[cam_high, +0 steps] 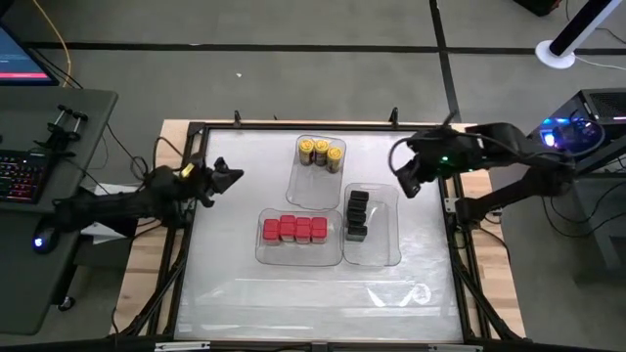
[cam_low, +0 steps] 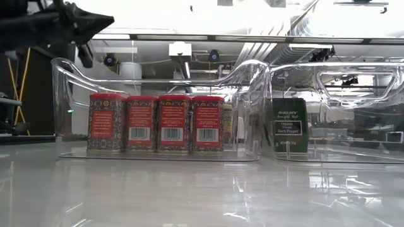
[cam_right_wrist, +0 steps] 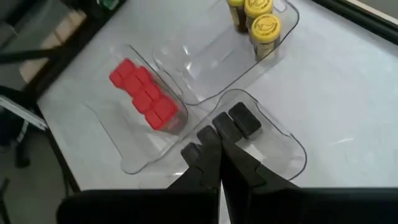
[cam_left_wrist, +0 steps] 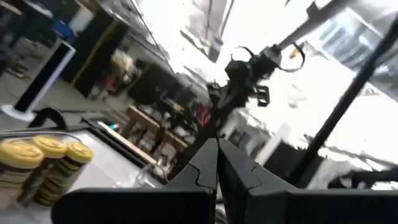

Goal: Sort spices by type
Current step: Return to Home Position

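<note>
1. Table (cam_high: 245,303): no spice stands loose on it. The sorting looks finished, and only parking the arms seems left.
2. Middle bin (cam_high: 311,191), between left gripper (cam_high: 233,177) and right gripper (cam_high: 403,182): yellow-lidded jars (cam_high: 321,153) clustered at one end.
3. Right bin (cam_high: 381,240), close beside the right gripper: dark containers (cam_high: 357,215) in a row.
4. Left bin (cam_high: 298,255), nearer the left gripper: four red tins (cam_high: 294,230) side by side.
5. Both grippers: fingers together, holding nothing, hovering clear of the bins.

Grey floor (cam_high: 293,24) with dark lines ran across the top. Grey desk (cam_high: 93,117) at left held a keyboard (cam_high: 18,178). Monitor (cam_high: 22,57) upper left, white stand base (cam_high: 556,54) upper right.
</note>
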